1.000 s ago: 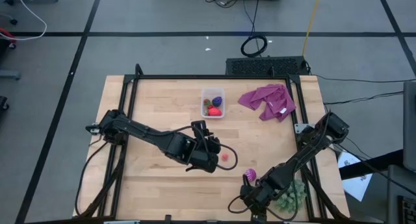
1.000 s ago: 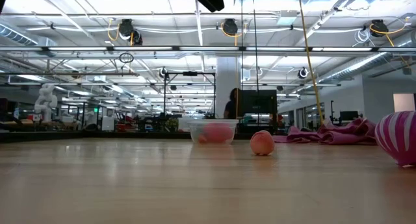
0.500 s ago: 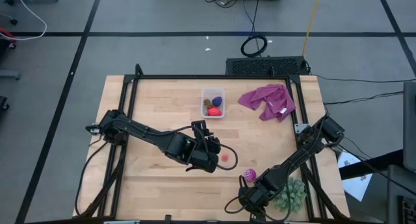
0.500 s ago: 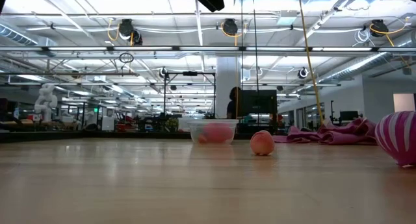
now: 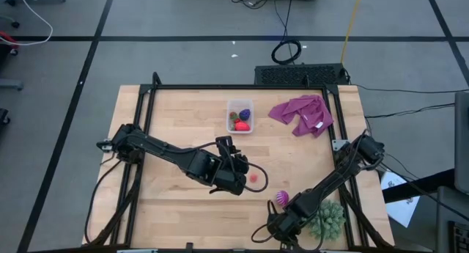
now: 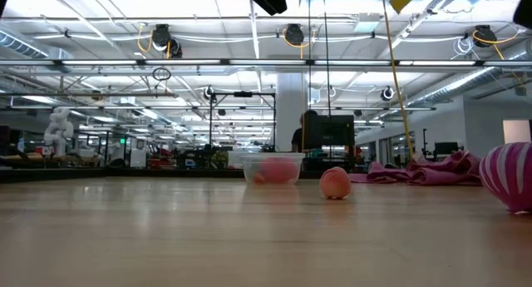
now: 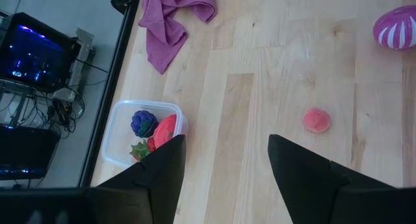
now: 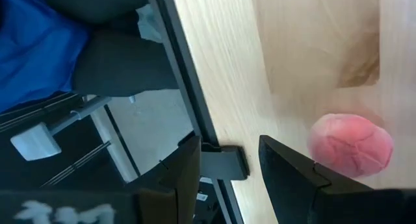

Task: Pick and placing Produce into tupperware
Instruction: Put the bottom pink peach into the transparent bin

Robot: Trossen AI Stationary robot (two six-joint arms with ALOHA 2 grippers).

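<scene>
- Nearest the bottom edge of the high view, the right claw (image 5: 277,226) hangs low over the front of the surface (image 5: 176,121). In its wrist view its fingers stand apart with nothing between them.
- A large green spiky ball (image 5: 327,219) sits just right of that arm. It is not part of the job.
- The striped magenta ball (image 5: 281,200) lies close above and slightly right of the right claw, so the right arm is clearly the nearer one to it. It is round, magenta with pale stripes, and has no long axis to line up on.
- A pink, crackle-skinned lump (image 8: 351,146) shows just past the right claw's fingers in the right wrist view. Whether it is a separate piece cannot be told.
- At mid-frame in the high view, the left claw (image 5: 237,181) is spread and empty.
- The pink produce piece (image 5: 254,177) rests on bare wood just to the right of the left claw, near but not touching. It is small, roundish and soft pink, so the left arm probably needs only a short shift to straddle it.
- Farther up, the tupperware (image 5: 229,106) stands upright at centre top. It is clear, with rounded corners, and already holds blue-purple, red and greenish pieces.
- To its right, well apart, lies the crumpled purple cloth (image 5: 302,114).
</scene>
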